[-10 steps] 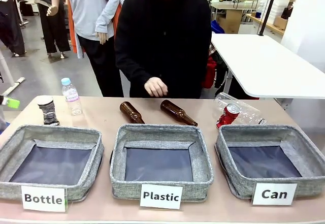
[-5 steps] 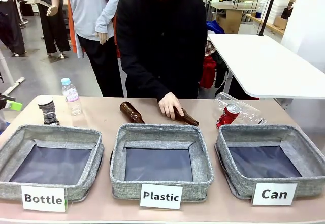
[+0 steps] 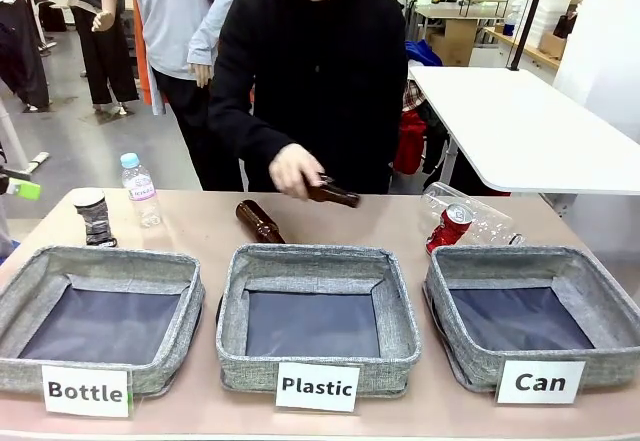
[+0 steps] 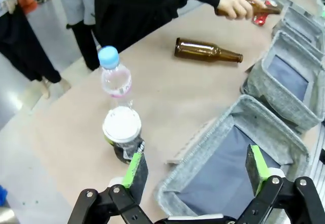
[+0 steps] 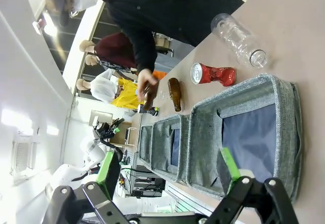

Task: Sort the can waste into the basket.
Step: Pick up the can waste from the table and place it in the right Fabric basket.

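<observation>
Can basket [image 3: 470, 359] bare-floored, crushed red can [image 3: 449, 227] lying just behind it

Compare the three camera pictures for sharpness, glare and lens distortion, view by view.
Front view: even light, sharp white basket labels; the person's hand holding the brown glass bottle looks slightly smeared. Left wrist view: wide-angle bending; silver lid of the grey-black patterned can glares white. Right wrist view: rolled sideways, white wall blown out, crushed red can crisp.
</observation>
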### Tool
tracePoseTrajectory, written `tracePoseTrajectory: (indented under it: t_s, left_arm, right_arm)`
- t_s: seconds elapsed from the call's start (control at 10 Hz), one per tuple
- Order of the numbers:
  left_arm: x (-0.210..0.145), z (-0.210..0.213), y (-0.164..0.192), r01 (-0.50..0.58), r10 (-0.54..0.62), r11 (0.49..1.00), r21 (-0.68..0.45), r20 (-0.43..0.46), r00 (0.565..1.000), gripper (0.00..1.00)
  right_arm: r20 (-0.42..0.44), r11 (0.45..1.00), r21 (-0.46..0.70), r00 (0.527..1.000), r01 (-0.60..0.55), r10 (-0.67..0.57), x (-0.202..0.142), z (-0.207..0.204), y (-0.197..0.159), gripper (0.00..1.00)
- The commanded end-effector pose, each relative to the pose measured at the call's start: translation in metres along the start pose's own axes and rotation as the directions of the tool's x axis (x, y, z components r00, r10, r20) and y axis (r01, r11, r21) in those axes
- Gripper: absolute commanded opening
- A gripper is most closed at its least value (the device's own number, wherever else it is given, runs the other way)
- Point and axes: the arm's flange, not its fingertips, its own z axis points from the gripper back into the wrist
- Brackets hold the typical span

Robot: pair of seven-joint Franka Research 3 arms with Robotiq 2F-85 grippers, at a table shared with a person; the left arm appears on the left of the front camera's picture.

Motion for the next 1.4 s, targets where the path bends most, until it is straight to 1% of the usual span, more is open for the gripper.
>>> tracePoseTrajectory:
  t_s: [0.0,0.1,0.2,0.3,0.4,0.5,0.6,0.7,0.8,0.9,1.0,1.1,1.2,1.3]
  left_arm:
    - [-0.006,-0.01,0.043,0.062,-0.054,0.995,-0.084,0.094,0.994,1.0]
    - [-0.012,-0.012,0.054,0.1,-0.092,0.991,-0.09,0.089,0.992,1.0]
    - [-0.016,0.006,0.066,0.073,-0.06,0.99,-0.123,0.1,0.993,1.0]
    - [-0.025,0.066,0.067,0.063,-0.036,0.989,-0.134,0.195,0.98,1.0]
    - [-0.033,0.107,0.063,0.101,-0.068,0.988,-0.113,0.261,0.963,1.0]
    - [-0.047,0.164,0.06,0.17,-0.136,0.982,-0.082,0.319,0.938,1.0]
    - [-0.068,0.205,0.062,0.167,-0.154,0.986,-0.009,0.339,0.928,1.0]
    - [-0.094,0.239,0.065,0.133,-0.146,0.989,0.06,0.372,0.917,1.0]
    - [-0.121,0.263,0.073,0.067,-0.128,0.985,0.158,0.414,0.901,1.0]
    - [-0.149,0.28,0.07,0.034,-0.126,0.977,0.21,0.444,0.887,1.0]
    - [-0.171,0.291,0.063,-0.016,-0.104,0.971,0.237,0.483,0.869,1.0]
    - [-0.182,0.295,0.056,-0.024,-0.105,0.968,0.248,0.494,0.863,1.0]
    - [-0.182,0.294,0.053,-0.012,-0.116,0.968,0.249,0.495,0.861,1.0]
    - [-0.177,0.287,0.052,-0.022,-0.115,0.962,0.272,0.478,0.871,1.0]
  right_arm:
    - [0.018,0.999,0.024,0.999,-0.029,0.028,0.005,0.0,0.0,1.0]
    - [0.018,0.999,0.024,0.999,-0.029,0.028,0.005,0.0,0.0,1.0]
    - [0.018,0.999,0.024,0.999,-0.029,0.028,0.005,0.0,0.0,1.0]
    - [0.018,0.999,0.024,0.999,-0.029,0.028,0.005,0.0,0.0,1.0]
    - [0.018,0.999,0.024,0.999,-0.029,0.028,0.005,0.0,0.0,1.0]
    - [0.018,0.999,0.024,0.999,-0.029,0.028,0.005,0.0,0.0,1.0]
    - [0.018,0.999,0.024,0.999,-0.029,0.028,0.005,0.0,0.0,1.0]
    - [0.018,0.999,0.024,0.999,-0.029,0.028,0.005,0.0,0.0,1.0]
    - [0.018,0.999,0.024,0.999,-0.029,0.028,0.005,0.0,0.0,1.0]
    - [0.018,0.999,0.024,0.999,-0.029,0.028,0.005,0.0,0.0,1.0]
    - [0.018,0.999,0.024,0.999,-0.029,0.028,0.005,0.0,0.0,1.0]
    - [0.018,0.999,0.024,0.999,-0.029,0.028,0.005,0.0,0.0,1.0]
    - [0.018,0.999,0.024,0.999,-0.029,0.028,0.005,0.0,0.0,1.0]
    - [0.018,0.999,0.024,0.999,-0.029,0.028,0.005,0.0,0.0,1.0]
